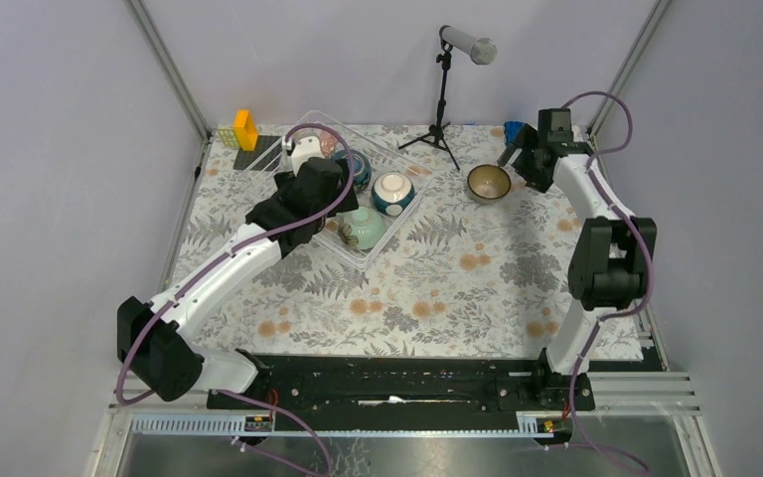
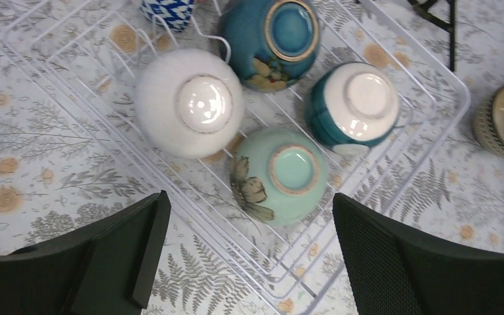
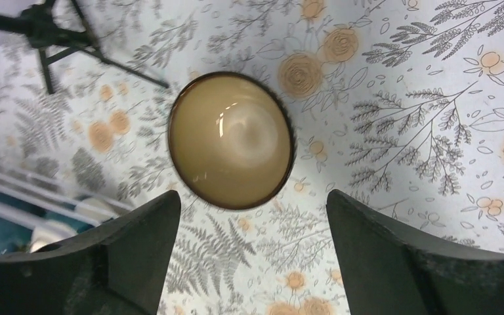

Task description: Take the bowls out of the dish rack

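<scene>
The clear dish rack (image 2: 456,92) lies on the flowered cloth. Upside down in it are a white bowl (image 2: 189,103), a dark teal bowl (image 2: 270,42), a teal-and-white bowl (image 2: 357,102), a pale green bowl (image 2: 287,174) and a zigzag bowl (image 2: 166,12). My left gripper (image 2: 249,200) hovers open above the rack's near corner, just short of the pale green bowl and holding nothing. A brown bowl (image 3: 231,139) stands upright on the cloth (image 1: 489,183), right of the rack. My right gripper (image 3: 252,200) is open just to the right of it, its fingers clear of the rim.
A black tripod stand (image 1: 444,99) with a microphone rises behind the rack and the brown bowl. A yellow-orange block (image 1: 245,129) and a black mat (image 1: 258,157) sit at the back left. A blue object (image 1: 513,129) lies beside the right wrist.
</scene>
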`<state>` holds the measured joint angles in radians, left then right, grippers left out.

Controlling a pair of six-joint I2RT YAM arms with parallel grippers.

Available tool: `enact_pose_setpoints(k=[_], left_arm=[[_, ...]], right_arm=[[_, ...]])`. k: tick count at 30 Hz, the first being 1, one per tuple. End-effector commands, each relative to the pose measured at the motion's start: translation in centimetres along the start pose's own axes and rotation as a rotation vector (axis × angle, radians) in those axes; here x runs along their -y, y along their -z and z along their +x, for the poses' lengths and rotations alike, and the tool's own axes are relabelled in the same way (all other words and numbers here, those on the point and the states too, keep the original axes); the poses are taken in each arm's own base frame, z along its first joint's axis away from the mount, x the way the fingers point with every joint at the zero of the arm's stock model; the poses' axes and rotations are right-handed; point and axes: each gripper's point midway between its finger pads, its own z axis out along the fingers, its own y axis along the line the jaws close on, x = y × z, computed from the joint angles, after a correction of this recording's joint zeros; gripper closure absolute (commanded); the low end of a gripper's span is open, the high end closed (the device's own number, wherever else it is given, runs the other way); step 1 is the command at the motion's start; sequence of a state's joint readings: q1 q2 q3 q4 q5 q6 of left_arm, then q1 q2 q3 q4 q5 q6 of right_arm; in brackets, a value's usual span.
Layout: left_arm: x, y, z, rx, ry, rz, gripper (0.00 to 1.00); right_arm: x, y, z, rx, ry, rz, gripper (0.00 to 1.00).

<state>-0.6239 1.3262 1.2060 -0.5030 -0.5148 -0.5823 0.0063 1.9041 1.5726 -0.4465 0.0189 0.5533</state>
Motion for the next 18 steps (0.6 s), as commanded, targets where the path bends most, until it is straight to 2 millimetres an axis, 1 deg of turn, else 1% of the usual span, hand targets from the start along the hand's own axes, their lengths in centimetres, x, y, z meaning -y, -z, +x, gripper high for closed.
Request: enact_pose_setpoints(k=[1,5,8,10,14,16,18], left_arm=[[-1.5,-1.1,-2.5,0.040,0.009,-0.091,0.01],[-3.3,-2.9,-3.6,0.028,0.059,-0.101,0.01],[-4.2,-4.3,-4.6,0.051,0.032,-0.135,0.01],[-5.1,-5.4,-5.5,0.065,-0.006,-0.200,0.01],[-7.0,-7.7,-7.2,0.092,-0.103,-0.387,0.01],[-7.4,-9.0,-7.9,0.102,-0.152,-0.451,0.01],[-7.7,-10.3,-8.3,0.105,-0.193,-0.516,0.01]], right_arm=[[-1.7,4.2,-0.4,0.047,0.033,-0.120,0.09],[-3.5,6.1,1.2,0.039,0.042,-0.229,0.01],[-5.2,7.3,3.1,0.030,0.074,-0.300,0.00],[-6.5,8.2,4.4,0.024,0.093,-0.343,0.00],[-8.8,10.3,6.8,0.024,0.121,-0.461,0.00],[-9.5,11.4,7.8,0.030,0.139,-0.510,0.00],[-9.7,12.4,8.5,0.036,0.146,-0.548,0.00]])
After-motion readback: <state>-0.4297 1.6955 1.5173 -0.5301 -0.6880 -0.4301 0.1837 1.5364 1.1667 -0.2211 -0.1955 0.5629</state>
